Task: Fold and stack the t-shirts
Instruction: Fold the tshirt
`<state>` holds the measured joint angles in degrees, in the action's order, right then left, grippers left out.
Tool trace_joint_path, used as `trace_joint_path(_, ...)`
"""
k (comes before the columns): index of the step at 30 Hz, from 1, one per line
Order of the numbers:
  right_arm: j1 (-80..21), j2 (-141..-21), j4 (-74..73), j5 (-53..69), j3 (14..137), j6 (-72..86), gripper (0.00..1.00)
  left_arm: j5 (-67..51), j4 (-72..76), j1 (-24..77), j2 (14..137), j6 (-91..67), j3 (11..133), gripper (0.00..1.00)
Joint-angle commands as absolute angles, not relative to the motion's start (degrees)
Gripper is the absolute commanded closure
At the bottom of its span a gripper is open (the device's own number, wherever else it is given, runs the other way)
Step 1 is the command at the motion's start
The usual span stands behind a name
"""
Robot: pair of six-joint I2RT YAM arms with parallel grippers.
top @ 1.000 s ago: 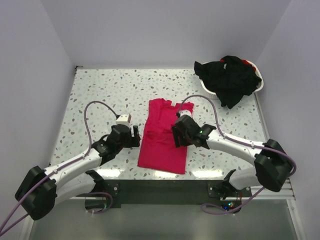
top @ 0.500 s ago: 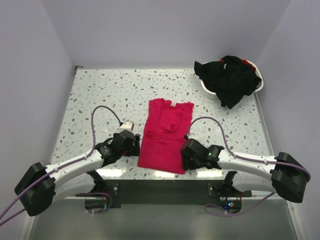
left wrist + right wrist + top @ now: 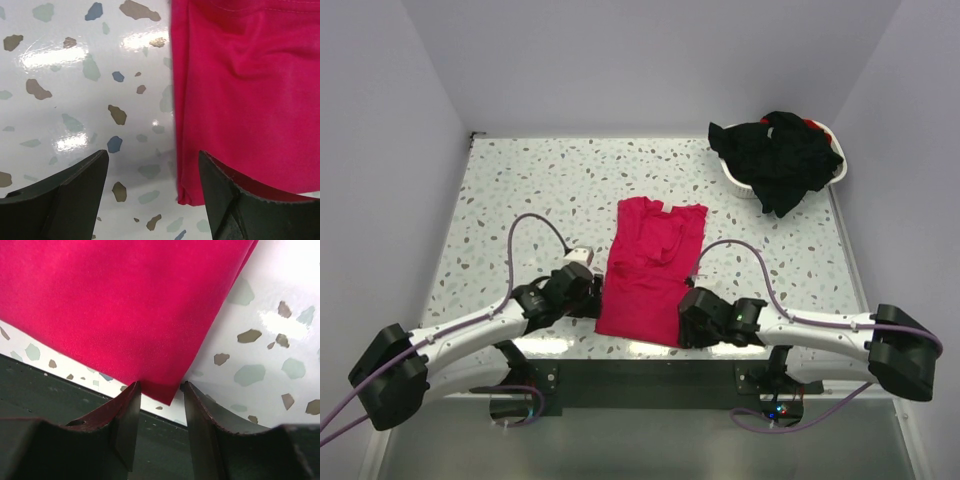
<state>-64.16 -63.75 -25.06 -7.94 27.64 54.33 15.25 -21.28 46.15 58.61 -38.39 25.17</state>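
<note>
One pinkish-red t-shirt (image 3: 650, 275) is laid flat on the table (image 3: 520, 190), folded into a long strip, hem at the near edge. The black t-shirts (image 3: 780, 155) are heaped in one white basket (image 3: 735, 182) at the far right corner, and the pile can't really be counted. The left tool (image 3: 152, 165) is spread wide over the red shirt's near left corner. The right tool (image 3: 159, 387) is narrowed around the near right corner, though an actual pinch can't be confirmed.
</note>
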Motion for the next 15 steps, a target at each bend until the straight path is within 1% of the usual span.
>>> trace_joint_path(1, -65.7, -64.7, -26.8, -10.2, 27.4, 58.0, 0.57, 13.1, -23.7, 48.0, 59.6, -39.2, 29.4, 0.23)
trace_joint_path(5, -66.9, -66.2, -25.2, -9.8, 27.4, 58.7, 0.63, 14.1, -27.2, 50.6, 62.3, -39.9, 31.6, 0.27)
trace_joint_path(8, -67.3, -67.1, -25.8, -10.5, 28.1, 58.4, 0.64, 15.1, -28.5, 52.2, 63.6, -40.6, 31.9, 0.32)
trace_joint_path(9, -67.5, -67.1, -26.0, -10.5, 28.2, 58.4, 0.64, 14.9, -28.7, 52.5, 64.2, -40.7, 31.9, 0.35)
trace_joint_path(15, -67.9, -65.5, -27.3, -11.9, 28.2, 58.6, 0.64, 16.5, -31.3, 54.3, 65.4, -42.6, 32.7, 0.42)
